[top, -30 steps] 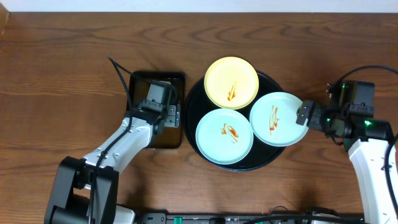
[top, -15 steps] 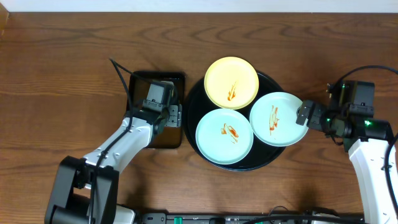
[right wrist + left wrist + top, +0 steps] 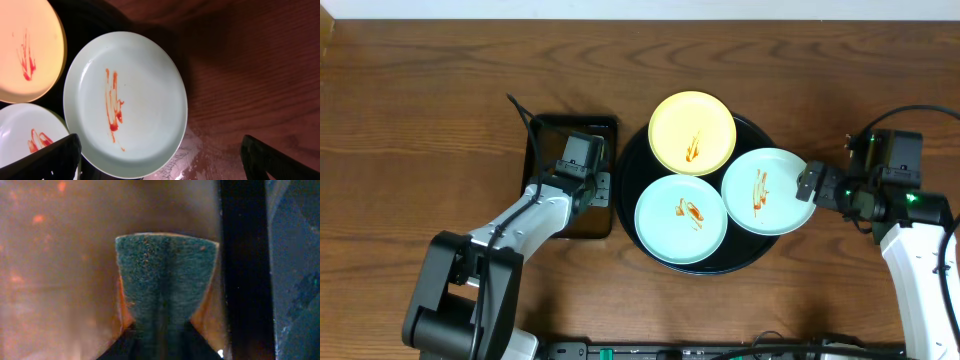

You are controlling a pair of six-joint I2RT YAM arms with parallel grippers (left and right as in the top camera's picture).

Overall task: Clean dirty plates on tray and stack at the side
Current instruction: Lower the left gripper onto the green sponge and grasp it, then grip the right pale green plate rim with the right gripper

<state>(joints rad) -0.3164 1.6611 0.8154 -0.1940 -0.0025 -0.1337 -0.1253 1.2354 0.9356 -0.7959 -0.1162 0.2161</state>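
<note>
Left arm: elbow link has swung a little toward the tray [image 3: 632,165] since 0.5 s ago. Left gripper [image 3: 161,335] lower and more closed, over the small tray [image 3: 545,130] of brownish liquid [image 3: 60,270]. Plates and right arm unchanged.

Left gripper: closed on a green sponge [image 3: 165,275], which sticks out ahead of the fingers, just above or in the liquid; cannot tell which. Orange specks on sponge face.

Right gripper [image 3: 160,150]: fingers spread wide, at the right-hand rim of the right plate [image 3: 768,190]; contact cannot be told.

Plates: all three on the tray, each with a red smear. Yellow plate [image 3: 692,132] at the far side, second pale plate [image 3: 680,218] at near left, right plate overhanging the tray rim toward the table [image 3: 420,100]. Left gripper is well apart from all three.
</note>
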